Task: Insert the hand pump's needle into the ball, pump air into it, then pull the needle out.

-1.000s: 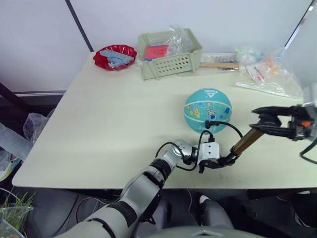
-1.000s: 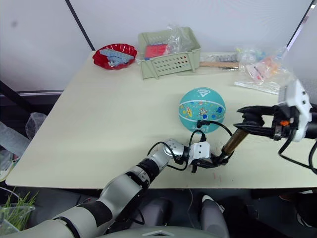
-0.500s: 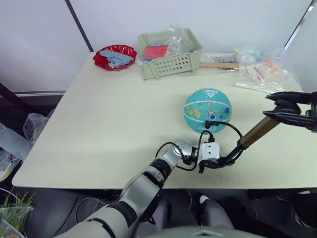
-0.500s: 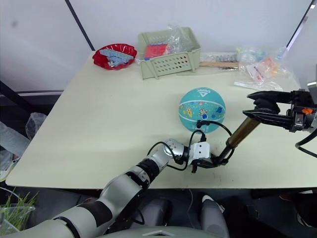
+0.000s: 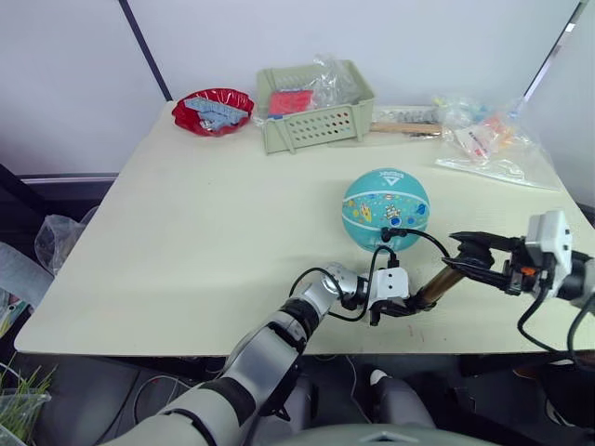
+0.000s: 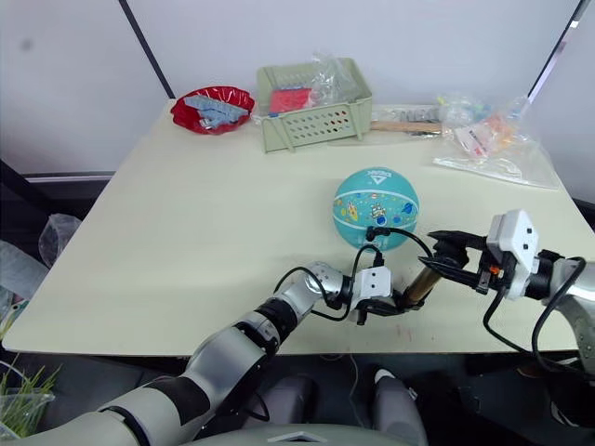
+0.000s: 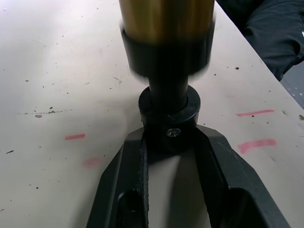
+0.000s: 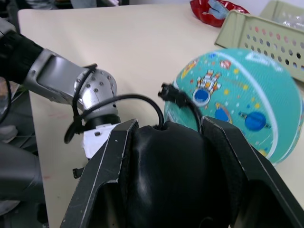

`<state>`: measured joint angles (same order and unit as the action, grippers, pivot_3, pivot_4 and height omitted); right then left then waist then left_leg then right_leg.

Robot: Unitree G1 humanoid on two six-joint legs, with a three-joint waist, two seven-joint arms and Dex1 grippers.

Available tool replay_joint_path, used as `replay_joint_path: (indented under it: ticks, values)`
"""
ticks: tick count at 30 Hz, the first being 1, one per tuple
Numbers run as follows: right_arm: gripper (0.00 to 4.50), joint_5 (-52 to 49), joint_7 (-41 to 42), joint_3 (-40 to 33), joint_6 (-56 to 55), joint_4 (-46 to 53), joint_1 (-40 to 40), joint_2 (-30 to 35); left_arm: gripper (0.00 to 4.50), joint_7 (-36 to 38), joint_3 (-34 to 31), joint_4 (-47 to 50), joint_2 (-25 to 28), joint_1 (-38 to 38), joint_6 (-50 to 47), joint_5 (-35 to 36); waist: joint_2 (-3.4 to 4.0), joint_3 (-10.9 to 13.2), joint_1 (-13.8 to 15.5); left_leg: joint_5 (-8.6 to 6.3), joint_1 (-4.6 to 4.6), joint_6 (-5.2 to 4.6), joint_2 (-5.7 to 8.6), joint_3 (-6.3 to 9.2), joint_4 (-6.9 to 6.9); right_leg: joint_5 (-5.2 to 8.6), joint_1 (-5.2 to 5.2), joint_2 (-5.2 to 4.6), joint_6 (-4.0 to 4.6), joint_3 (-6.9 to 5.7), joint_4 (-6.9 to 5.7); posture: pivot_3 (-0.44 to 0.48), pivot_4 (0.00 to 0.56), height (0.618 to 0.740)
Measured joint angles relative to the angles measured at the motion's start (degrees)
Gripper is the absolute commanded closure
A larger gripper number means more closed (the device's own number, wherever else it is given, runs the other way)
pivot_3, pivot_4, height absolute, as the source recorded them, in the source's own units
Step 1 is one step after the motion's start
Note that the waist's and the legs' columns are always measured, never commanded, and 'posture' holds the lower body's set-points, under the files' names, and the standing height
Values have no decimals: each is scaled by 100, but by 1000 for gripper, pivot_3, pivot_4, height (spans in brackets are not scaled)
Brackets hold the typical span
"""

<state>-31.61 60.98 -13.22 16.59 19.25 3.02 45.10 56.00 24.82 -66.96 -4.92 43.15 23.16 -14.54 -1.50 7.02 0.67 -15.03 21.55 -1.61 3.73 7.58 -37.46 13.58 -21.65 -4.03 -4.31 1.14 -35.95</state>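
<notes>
The teal ball (image 5: pixel 386 206) rests on the table's near right part. A black angled fitting (image 5: pixel 389 235) sits against its lower front; the needle itself is hidden. A thin black hose (image 5: pixel 429 238) loops from there to the hand pump (image 5: pixel 435 287), whose bronze barrel leans near the front edge. My left gripper (image 5: pixel 405 307) is shut on the pump's black lower end (image 7: pixel 168 111). My right gripper (image 5: pixel 462 253) is shut on the black handle (image 8: pixel 171 175) at the barrel's upper end, just right of the ball (image 8: pixel 242 95).
A red bowl (image 5: pixel 214 107), a green basket (image 5: pixel 316 104), a wooden stick (image 5: pixel 404 127) and plastic bags (image 5: pixel 493 139) line the far edge. The pump stands close to the table's front edge (image 5: pixel 465 327). Red marks dot the tabletop (image 7: pixel 254 113) near the pump's base.
My right gripper first drew the handle up and to the right, then pushed it back down towards the barrel. The left gripper stayed put. The camera shifted slightly.
</notes>
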Motion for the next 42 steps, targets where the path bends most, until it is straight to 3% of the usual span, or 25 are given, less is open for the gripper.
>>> replay_joint_path:
  ticks: [9, 14, 28, 35, 42]
  values:
    - [2868, -96, -92, -54, 48, -7, -61, -143, 3520, 25, -3, 33, -3, -8, 8, 10, 24, 7, 2, 0, 6, 0, 2, 0, 0, 0, -3, -1, 1, 0, 0, 0, 150, 740]
    - [2868, -984, -96, -582, 804, 114, -486, 209, 3520, 81, -7, 63, -16, 45, 27, 22, 85, 52, 9, 0, 19, -1, 6, 0, 0, -1, -12, -5, 3, 1, 0, 0, 150, 740]
    - [2868, -2974, -781, -1649, 2219, 376, -1565, 893, 3520, 114, -6, 67, -23, 44, 88, 23, 96, 80, 17, 0, 30, -1, 6, 1, 1, -1, -20, -10, 3, -1, 1, 0, 150, 740]
    - [2868, -2708, -746, -1716, 1851, 676, -1021, 631, 3520, 102, -2, 65, -21, 24, 89, 16, 81, 70, 14, -1, 20, -2, 7, 0, 4, -1, -12, -9, 3, 0, 1, 0, 150, 740]
    - [2868, -1771, -641, -1059, 969, 722, -386, -52, 3520, 48, -1, 42, 44, -24, 82, 12, 30, 13, -11, -1, 4, -1, -5, 3, 5, 1, -3, 5, 1, -4, 0, 0, 150, 740]
